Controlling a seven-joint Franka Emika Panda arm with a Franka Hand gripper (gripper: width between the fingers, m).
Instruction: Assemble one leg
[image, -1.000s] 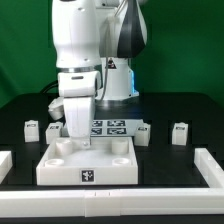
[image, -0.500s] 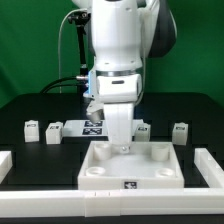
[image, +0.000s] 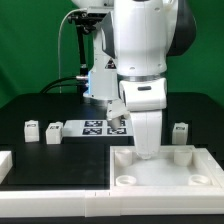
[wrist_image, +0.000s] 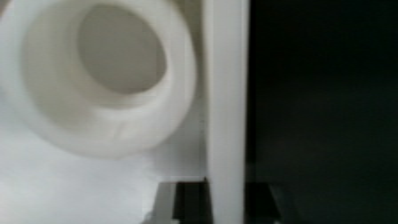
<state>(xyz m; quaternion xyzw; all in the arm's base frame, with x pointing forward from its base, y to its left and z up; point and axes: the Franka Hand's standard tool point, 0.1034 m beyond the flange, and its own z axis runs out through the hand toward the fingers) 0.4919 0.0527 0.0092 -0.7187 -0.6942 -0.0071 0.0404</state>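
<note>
My gripper (image: 148, 152) is shut on the far rim of the large white panel (image: 185, 172), which lies flat at the exterior view's lower right. In the wrist view the panel's rim (wrist_image: 226, 90) runs between my two dark fingers (wrist_image: 185, 204), next to a round corner socket (wrist_image: 111, 60); the gripper (wrist_image: 226, 192) clamps that rim. Three small white legs with marker tags stand behind: two on the exterior view's left (image: 31, 128) (image: 53, 131) and one on its right (image: 181, 131). None is held.
The marker board (image: 98, 127) lies at the back middle, partly behind my arm. A white rail piece (image: 4, 162) sits at the exterior view's left edge and a white strip (image: 50, 192) runs along the front. A green wall stands behind.
My gripper and the white panel it holds have slid steadily toward the exterior view's right. The legs and marker board have not moved.
</note>
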